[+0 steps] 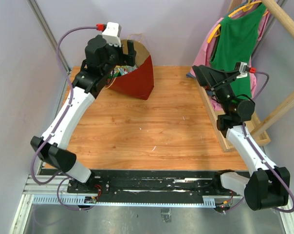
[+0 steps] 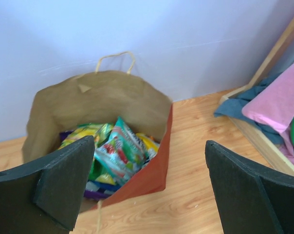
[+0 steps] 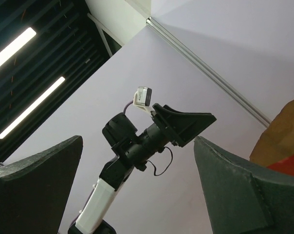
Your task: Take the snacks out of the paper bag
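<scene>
1. The glossy flat snack packets [image 2: 99,135], green-yellow and purple with a teal-white packet [image 2: 119,153] uppermost, lie piled inside the bag at the far left of the wooden table [image 1: 152,126].
2. Handling, as judged: light, slick and crinkly, with crushable contents. Pinch the teal-white packet moderately by its raised sealed edge.
3. The red paper shopping bag [image 2: 154,178], lined in brown kraft with a beige loop handle, has its mouth turned toward the left arm. It is thin and light, so it may slide or tip as a packet is drawn out.
4. Left gripper [image 2: 149,165]: fingers spread wide, empty, poised just before the bag mouth.
5. Right gripper [image 3: 137,161]: fingers spread, empty, aimed upward, well apart at the right beside a hanging green garment [image 1: 237,41].
</scene>
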